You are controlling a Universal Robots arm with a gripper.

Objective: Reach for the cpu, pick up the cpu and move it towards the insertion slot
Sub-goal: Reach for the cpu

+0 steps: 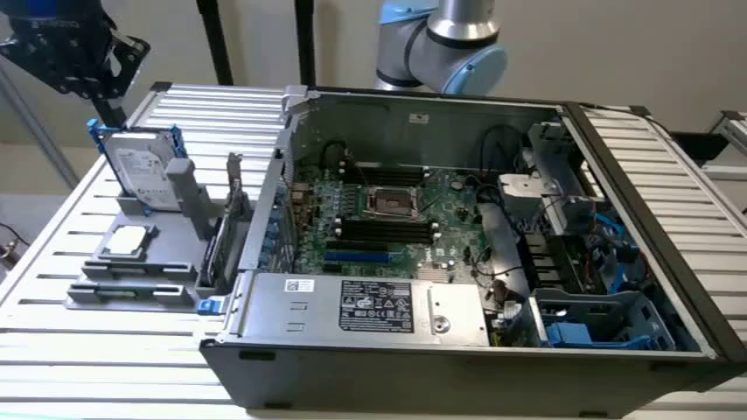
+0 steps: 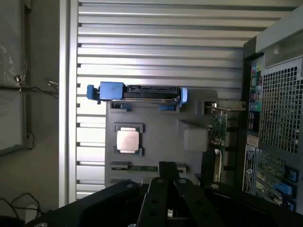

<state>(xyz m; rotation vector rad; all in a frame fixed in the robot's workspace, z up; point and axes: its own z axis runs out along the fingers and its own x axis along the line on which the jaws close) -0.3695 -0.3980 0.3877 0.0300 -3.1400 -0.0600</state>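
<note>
Gripper (image 1: 114,115) is hanging high at the exterior view's left, above and just behind the upright hard drive (image 1: 143,175). Its fingers are pressing together and pinching nothing; the wrist view shows the same closed tips (image 2: 168,166). The arm (image 1: 450,39) is reaching in from behind the computer case (image 1: 350,367).

The cpu (image 1: 126,241) is lying flat, silver top up, in a square pocket of the grey holder (image 1: 129,293) on the slatted metal table (image 1: 70,350). It is sitting in front of the hard drive and well apart from the gripper. Seen from the wrist it is a pale square (image 2: 128,140) with the drive's blue rails (image 2: 106,91) beyond it.

In the way near the pick:
- the hard drive is standing tall at the holder's far end, close under the gripper
- a long narrow stick (image 2: 136,167) is lying in the holder beside the cpu pocket
- a card (image 1: 233,210) is standing upright at the holder's edge, on the side towards the case

The insertion slot (image 1: 391,203) is sitting on the green board inside the open case, metal frame around a dark centre. Long black memory slots (image 1: 380,232) are running just beside it. The case's side wall (image 1: 283,166) is rising between the holder and the slot. A labelled metal box (image 1: 362,306) is filling the case's near end, with cables and blue brackets at the exterior view's right.
</note>
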